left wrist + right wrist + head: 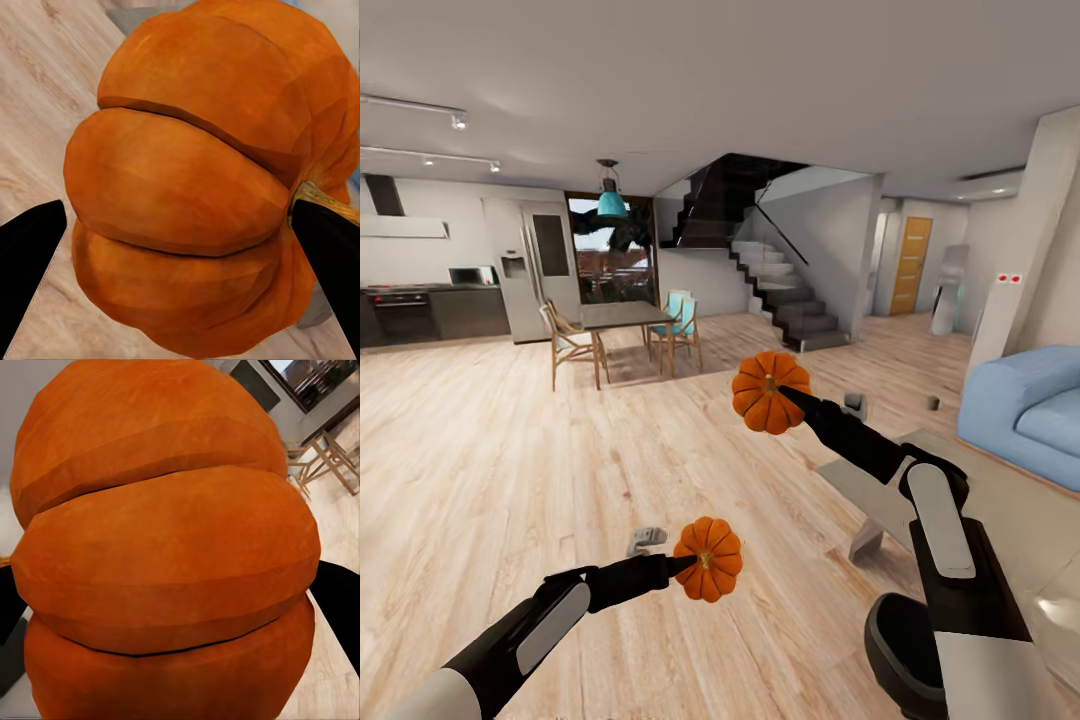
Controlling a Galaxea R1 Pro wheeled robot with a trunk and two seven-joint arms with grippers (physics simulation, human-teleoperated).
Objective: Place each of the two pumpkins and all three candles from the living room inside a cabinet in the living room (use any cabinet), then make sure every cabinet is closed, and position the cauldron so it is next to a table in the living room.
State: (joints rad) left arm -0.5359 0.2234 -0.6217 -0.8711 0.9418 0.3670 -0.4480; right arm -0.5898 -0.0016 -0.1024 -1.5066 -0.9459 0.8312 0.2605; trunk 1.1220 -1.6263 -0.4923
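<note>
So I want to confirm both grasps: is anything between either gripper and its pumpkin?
Nothing visible: the left gripper clamps one pumpkin and the right gripper clamps the other pumpkin, fingers directly against each.

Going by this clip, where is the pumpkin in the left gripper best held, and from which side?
Across its round ribbed body, as the left gripper does now: fingers on opposite flanks of the pumpkin, coming from the side. The short stem looks too small to grip.

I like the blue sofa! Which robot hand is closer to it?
Right. The right hand holds its pumpkin up nearer the blue sofa; the left hand, gripping another pumpkin, is lower and farther away.
</note>
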